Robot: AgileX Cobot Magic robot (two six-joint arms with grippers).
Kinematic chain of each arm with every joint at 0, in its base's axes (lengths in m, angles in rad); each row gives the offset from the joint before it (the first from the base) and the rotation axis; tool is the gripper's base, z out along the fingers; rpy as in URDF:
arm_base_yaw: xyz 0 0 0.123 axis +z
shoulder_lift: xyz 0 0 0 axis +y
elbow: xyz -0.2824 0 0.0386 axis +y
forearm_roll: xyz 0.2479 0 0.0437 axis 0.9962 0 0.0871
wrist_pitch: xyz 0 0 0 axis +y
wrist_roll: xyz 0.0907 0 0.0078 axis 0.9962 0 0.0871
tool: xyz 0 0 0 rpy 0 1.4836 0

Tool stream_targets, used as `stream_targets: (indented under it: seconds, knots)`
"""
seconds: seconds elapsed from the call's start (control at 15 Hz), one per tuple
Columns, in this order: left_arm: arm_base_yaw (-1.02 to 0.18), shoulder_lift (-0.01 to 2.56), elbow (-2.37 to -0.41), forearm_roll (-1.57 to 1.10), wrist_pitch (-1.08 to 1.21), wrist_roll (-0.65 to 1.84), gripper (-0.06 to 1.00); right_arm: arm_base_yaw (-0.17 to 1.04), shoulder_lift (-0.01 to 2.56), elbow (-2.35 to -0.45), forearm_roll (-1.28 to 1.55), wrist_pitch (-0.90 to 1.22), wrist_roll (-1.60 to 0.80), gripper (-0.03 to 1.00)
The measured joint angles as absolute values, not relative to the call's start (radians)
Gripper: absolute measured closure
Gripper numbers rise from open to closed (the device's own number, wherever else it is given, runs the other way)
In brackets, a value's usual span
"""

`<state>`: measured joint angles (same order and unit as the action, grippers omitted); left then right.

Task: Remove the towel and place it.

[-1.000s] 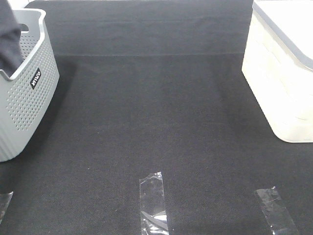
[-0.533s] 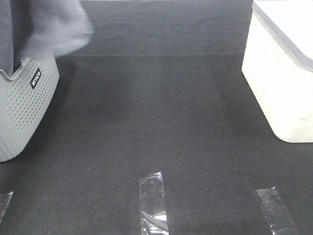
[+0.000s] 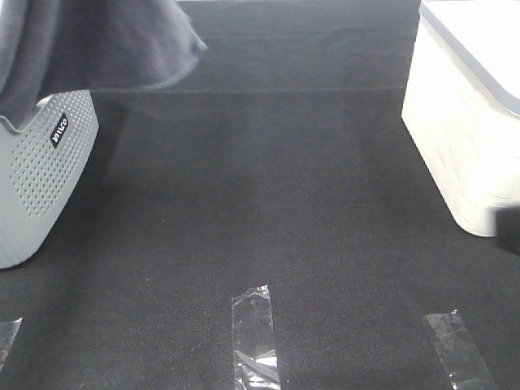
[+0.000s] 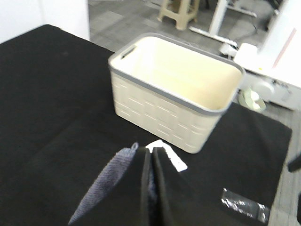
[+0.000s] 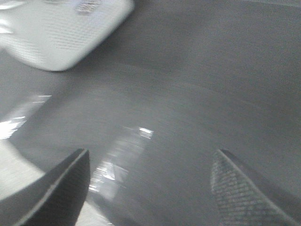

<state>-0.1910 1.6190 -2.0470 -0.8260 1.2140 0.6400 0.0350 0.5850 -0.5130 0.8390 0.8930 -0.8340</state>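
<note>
Grey towel [image 3: 97, 41] in left claw [image 4: 151, 153], grip wrist-view only

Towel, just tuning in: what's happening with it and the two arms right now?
The left gripper is shut on the slate-grey towel, holding it up over the grey perforated basket on the left of the black mat. The cloth's lower part hangs at the basket's rim. The right gripper is open and empty, above bare mat. The cream basket on the right looks empty.
</note>
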Motion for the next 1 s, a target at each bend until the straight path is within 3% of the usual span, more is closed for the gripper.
stream_targets:
  seconds: [0.33,0.53,1.0]
  knots:
    - [-0.415,1.619,-2.047,-0.731,1.220,0.642,0.94,0.035,0.922,-0.513,1.229,0.887,-1.355,0.28]
    - [-0.511,1.619,-2.047,-0.727,1.221,0.642,0.94,0.035,1.066,-0.513,1.379,0.908,-1.546,0.28]
    - [-0.599,1.619,-2.047,-0.726,1.226,0.642,0.94,0.035,1.260,-0.514,1.585,0.963,-1.697,0.28]
